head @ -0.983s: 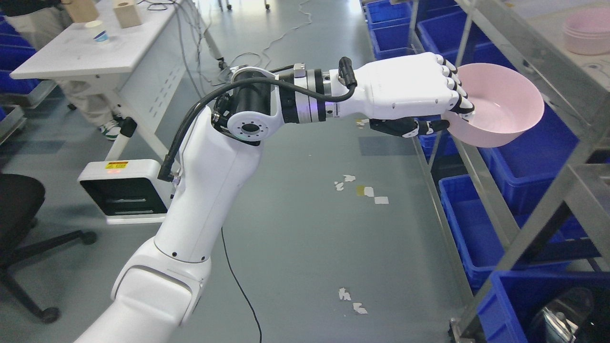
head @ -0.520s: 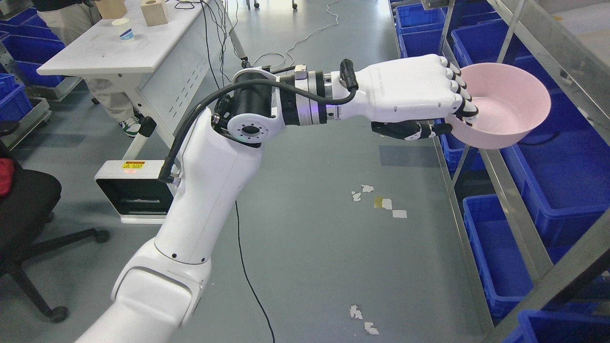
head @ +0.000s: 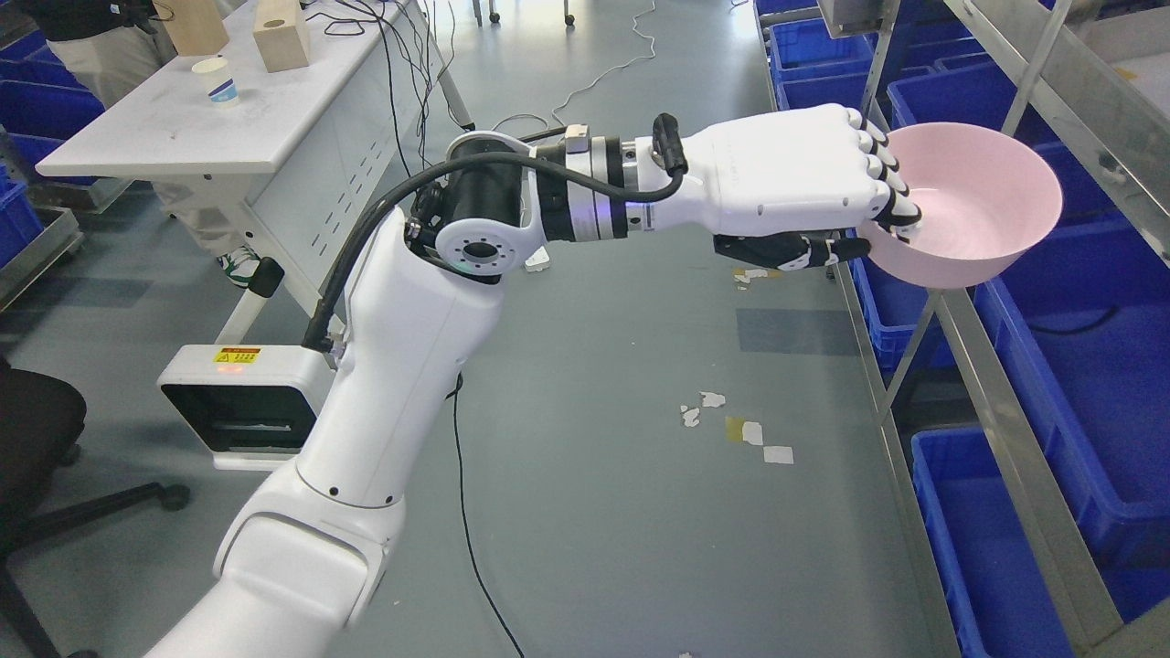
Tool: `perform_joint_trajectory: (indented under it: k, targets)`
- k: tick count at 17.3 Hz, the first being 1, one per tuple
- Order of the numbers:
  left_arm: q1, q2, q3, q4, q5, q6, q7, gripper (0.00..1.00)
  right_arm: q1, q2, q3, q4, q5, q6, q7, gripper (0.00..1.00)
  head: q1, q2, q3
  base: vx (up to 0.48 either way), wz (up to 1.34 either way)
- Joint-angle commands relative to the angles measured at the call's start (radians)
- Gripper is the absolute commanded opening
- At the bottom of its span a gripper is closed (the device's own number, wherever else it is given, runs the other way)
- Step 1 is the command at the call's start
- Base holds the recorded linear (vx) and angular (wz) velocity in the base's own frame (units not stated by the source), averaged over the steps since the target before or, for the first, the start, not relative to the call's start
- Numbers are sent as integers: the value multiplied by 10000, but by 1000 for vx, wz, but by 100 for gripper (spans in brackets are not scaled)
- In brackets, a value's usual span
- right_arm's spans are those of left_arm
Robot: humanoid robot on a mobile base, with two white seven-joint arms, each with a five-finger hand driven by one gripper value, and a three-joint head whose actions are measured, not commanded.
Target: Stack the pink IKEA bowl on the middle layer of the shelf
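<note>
The left hand (head: 804, 183) was clamped on the pink bowl (head: 969, 206), its dark-tipped fingers (head: 900, 196) hooked over the near rim and down into the bowl while the black thumb (head: 791, 251) pressed against the outer wall from below. The bowl was held in the air, open side up and tilted slightly toward the hand, at the front edge of the metal shelf (head: 1033, 475). It rested on nothing; it overlapped the shelf's slanting metal rail and the blue bins (head: 1079, 384) stored on the lower level. How close it stood to the rail could not be told.

Behind the hand, the white forearm ran back leftward to a black-and-silver wrist joint, with a black cable (head: 384, 206) looping from the wrist down to the upper arm. The left arm (head: 393, 366) itself rose from the lower left of the head view.

Beneath the arm lay grey floor (head: 594, 475) with scraps of white and yellow tape (head: 740, 429) and a thin black cord. To the upper left stood a white table (head: 183, 128) carrying a paper cup (head: 219, 87) and two wooden blocks (head: 279, 37). A person's legs (head: 196, 215) showed behind that table, and part of a black chair (head: 37, 439) sat at the left edge.
</note>
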Motion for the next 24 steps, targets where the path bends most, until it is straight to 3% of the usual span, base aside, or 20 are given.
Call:
perform_joint_trajectory:
  k: [1, 24]
  targets:
    - [41, 175, -3, -35, 10, -2, 14, 3, 1, -175, 46, -175, 4, 4, 6, 100, 0, 0, 0, 262, 31]
    - [71, 175, 73, -51, 41, 29, 14, 3, 1, -175, 46, -175, -11, 4, 6, 100, 0, 0, 0, 294, 92]
